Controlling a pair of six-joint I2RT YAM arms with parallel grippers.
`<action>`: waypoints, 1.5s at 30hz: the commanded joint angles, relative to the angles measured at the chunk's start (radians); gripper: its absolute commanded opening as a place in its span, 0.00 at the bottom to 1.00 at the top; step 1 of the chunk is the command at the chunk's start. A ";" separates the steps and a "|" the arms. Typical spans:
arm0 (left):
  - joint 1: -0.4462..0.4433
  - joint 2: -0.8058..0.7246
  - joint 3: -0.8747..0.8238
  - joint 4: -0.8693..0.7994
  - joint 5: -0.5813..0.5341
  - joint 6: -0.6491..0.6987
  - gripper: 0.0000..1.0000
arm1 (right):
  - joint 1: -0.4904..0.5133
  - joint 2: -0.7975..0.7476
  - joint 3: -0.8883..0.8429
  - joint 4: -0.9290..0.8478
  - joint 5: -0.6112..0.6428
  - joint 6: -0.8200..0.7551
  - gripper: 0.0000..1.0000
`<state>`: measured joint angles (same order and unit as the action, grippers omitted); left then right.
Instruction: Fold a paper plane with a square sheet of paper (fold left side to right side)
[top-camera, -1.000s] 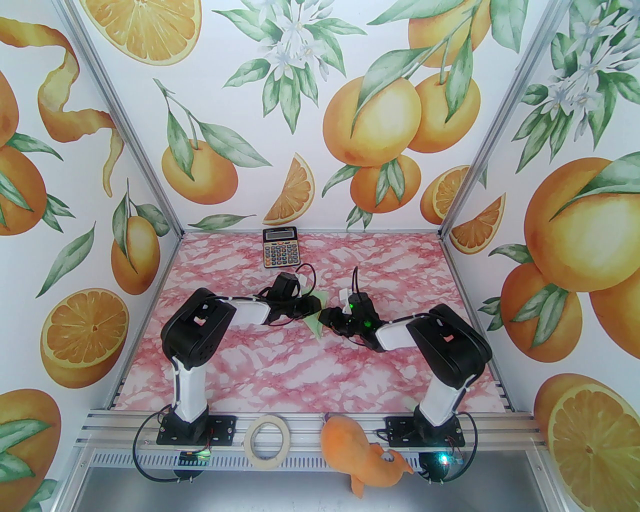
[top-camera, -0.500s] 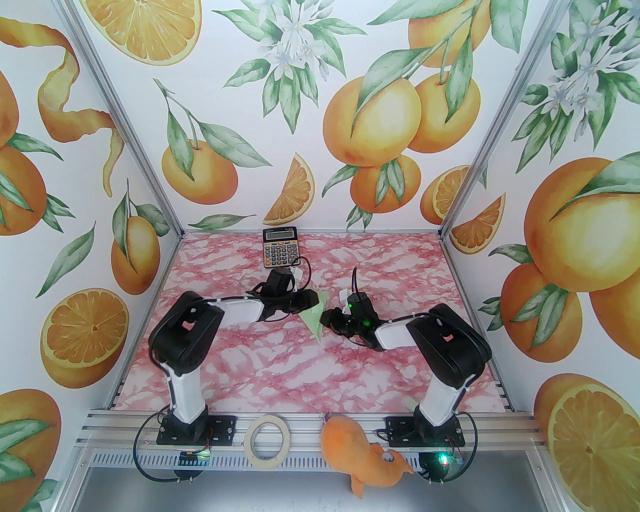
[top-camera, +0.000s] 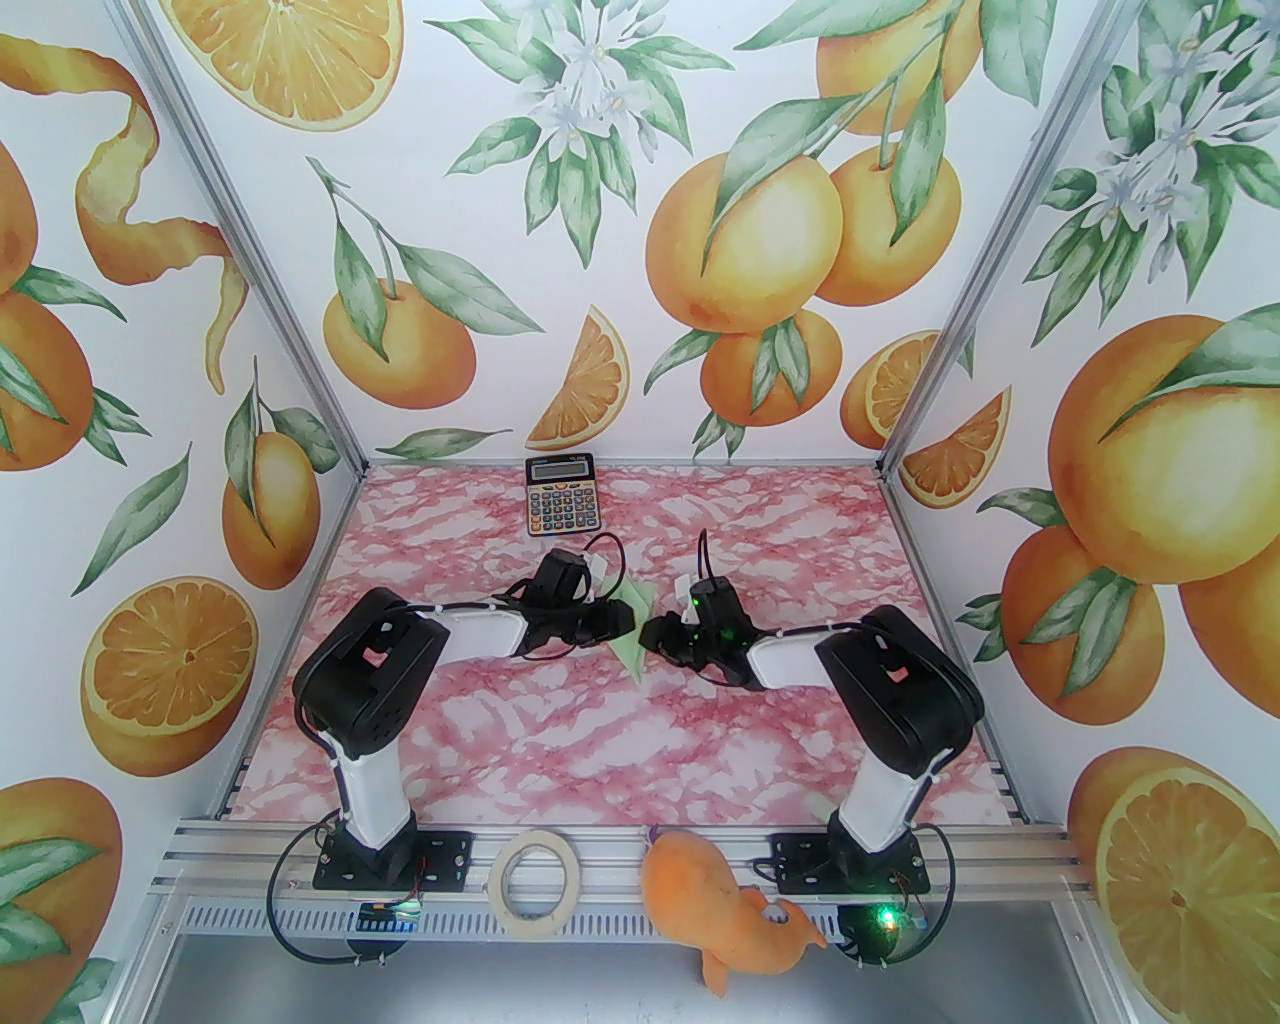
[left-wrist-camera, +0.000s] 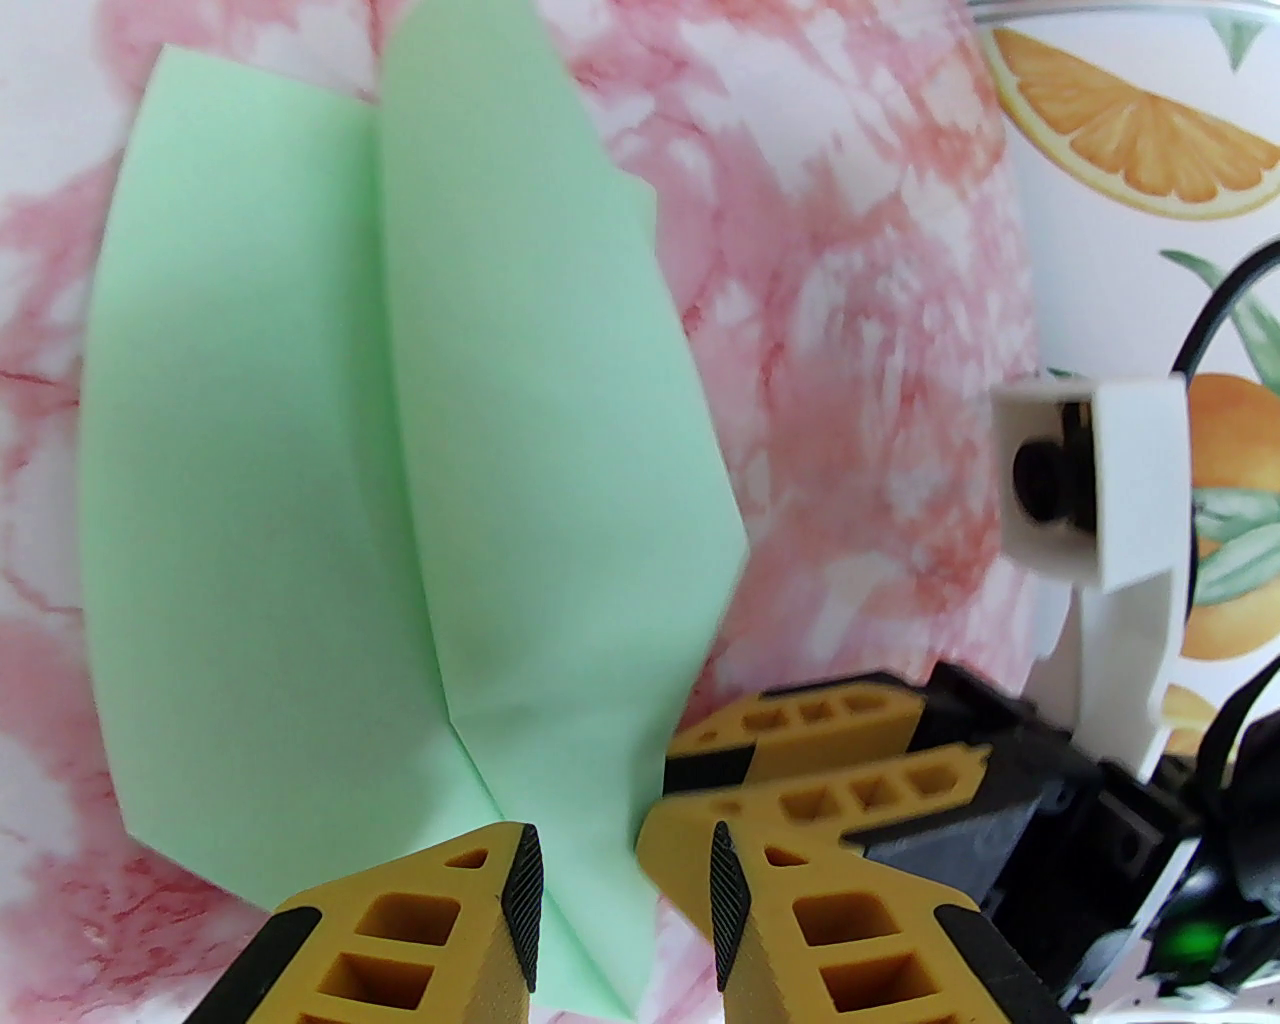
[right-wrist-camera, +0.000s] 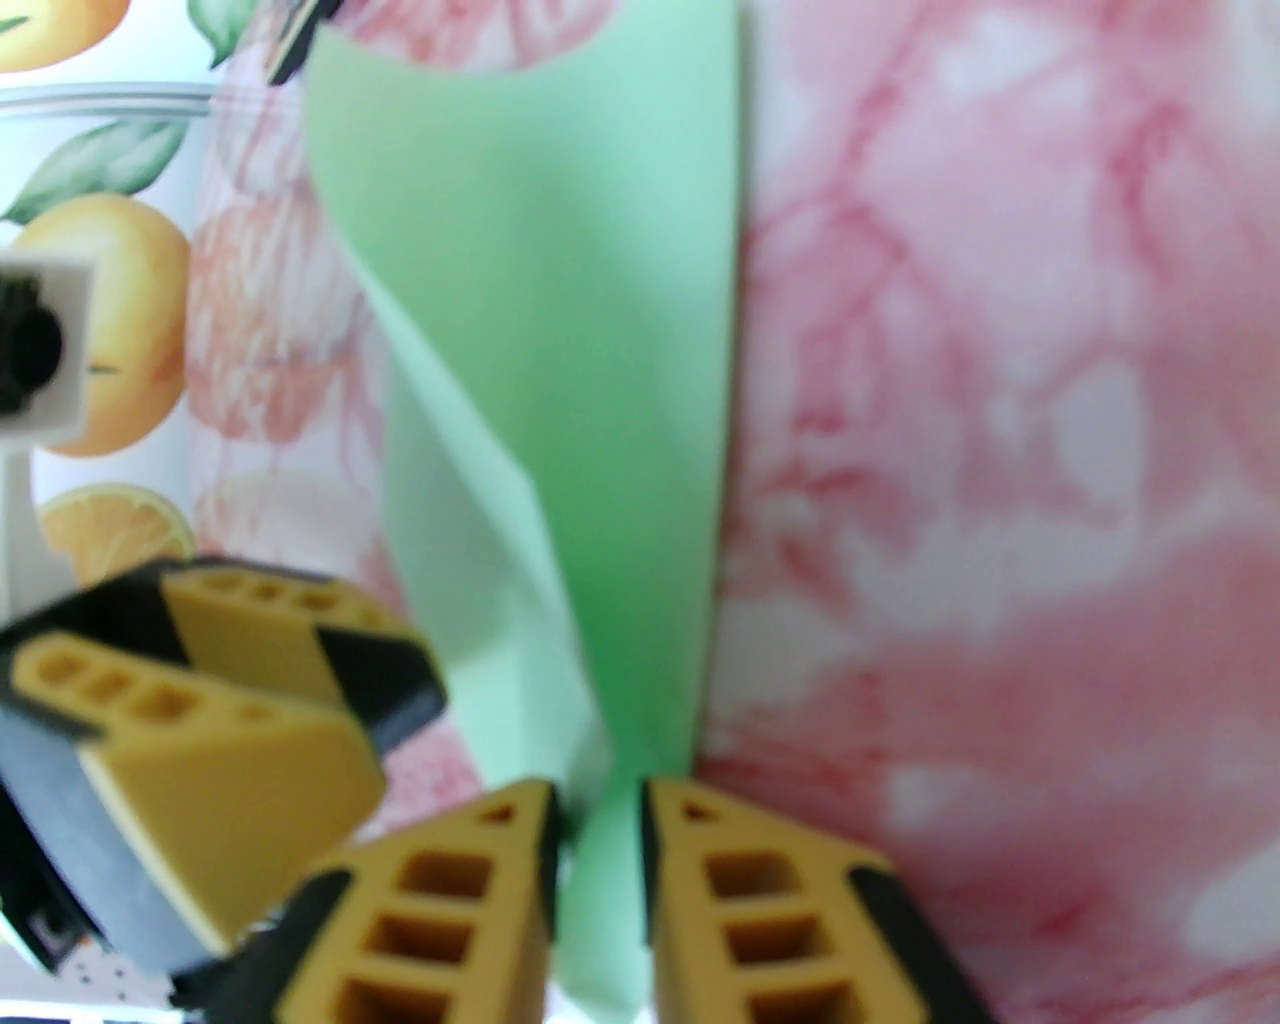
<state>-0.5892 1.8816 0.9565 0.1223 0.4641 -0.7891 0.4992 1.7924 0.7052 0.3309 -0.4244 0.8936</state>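
While pinched at mid-bench, paper plane (top-camera: 632, 648): pale green, pointed, with two long flaps either side of a centre crease.
Place: middle of the pink marbled bench (top-camera: 560, 740), between the two grippers, nearer than the calculator.
Right gripper (top-camera: 652, 633): fingers narrow, clamped on the paper's near end.
Right wrist view: right gripper (right-wrist-camera: 600, 810) with green filling the slit between its pads; paper plane (right-wrist-camera: 560, 300) rising away from them, one flap curling over.
Left gripper (top-camera: 626, 620): fingers partway apart, loosely straddling the paper's lower end.
Left wrist view: left gripper (left-wrist-camera: 620, 870) with one pad against the paper plane (left-wrist-camera: 400, 450) and a strip of bench showing beside the other pad.
Opposite fingers: right gripper (left-wrist-camera: 668, 795) tips at the paper's right edge; left gripper (right-wrist-camera: 395, 735) just left of the paper.
Calculator (top-camera: 561, 494): black and orange, flat at the bench's far edge, well apart from the paper.
Tape roll (top-camera: 540, 882): beige, on the aluminium rail between the arm bases.
Plush toy (top-camera: 725, 915): orange, on the near rail beside the right arm's base.
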 joint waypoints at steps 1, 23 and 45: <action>-0.004 0.017 -0.013 -0.005 -0.011 0.024 0.35 | -0.019 0.005 0.019 -0.070 0.061 -0.046 0.22; -0.039 -0.024 -0.029 -0.036 0.014 0.075 0.33 | -0.029 0.059 0.051 -0.090 0.019 -0.076 0.22; -0.094 -0.099 -0.100 0.024 0.015 -0.005 0.01 | -0.028 0.072 0.048 -0.084 0.003 -0.081 0.20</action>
<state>-0.6708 1.7908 0.8692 0.0792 0.4583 -0.7609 0.4744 1.8133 0.7502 0.2607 -0.4667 0.8433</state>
